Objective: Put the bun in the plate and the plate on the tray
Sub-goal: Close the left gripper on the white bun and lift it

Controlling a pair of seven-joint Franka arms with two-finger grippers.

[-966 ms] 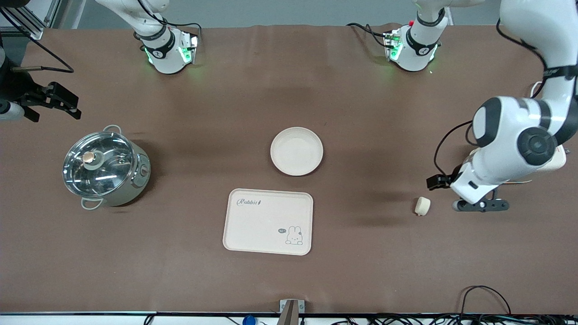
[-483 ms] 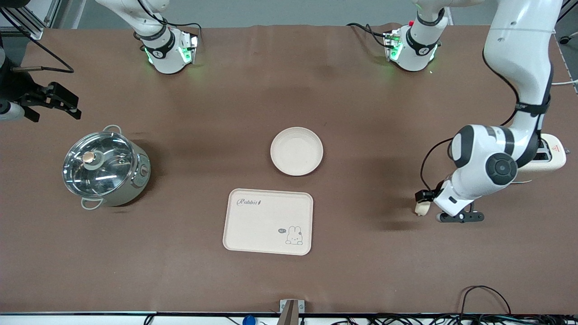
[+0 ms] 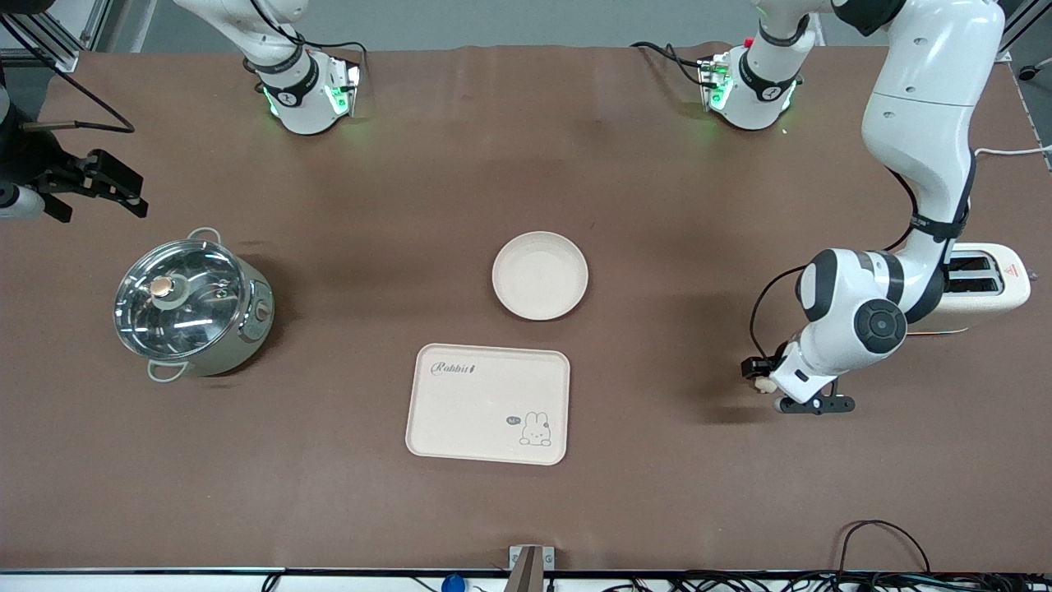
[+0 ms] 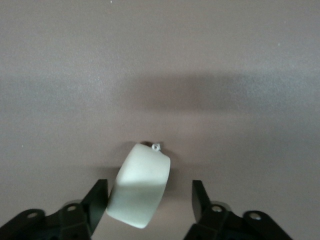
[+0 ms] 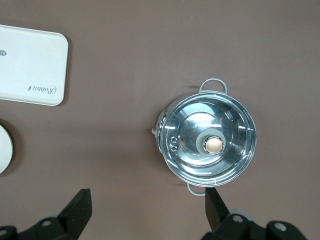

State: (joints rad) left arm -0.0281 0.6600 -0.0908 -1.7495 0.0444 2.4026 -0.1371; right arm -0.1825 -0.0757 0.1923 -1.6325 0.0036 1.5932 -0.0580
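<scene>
Cream bun (image 4: pixel 139 185) lies on the brown bench (image 3: pixel 657 477) toward the left arm's end, between the spread fingers (image 4: pixel 98 200) of the left tool (image 4: pixel 149 201), one finger touching it. Bare cloth surrounds it; a toaster (image 3: pixel 986 288) stands near. Plate (image 3: pixel 540 275) and tray (image 3: pixel 488 403) sit mid-bench, apart. Right tool (image 5: pixel 149 207) waits wide above a lidded pot (image 3: pixel 193 306).

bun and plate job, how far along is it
Nothing is finished yet. The left gripper is down at the bun, open, fingers on either side of it. The plate sits empty on the table, not on the tray. The right gripper waits above the pot.
</scene>
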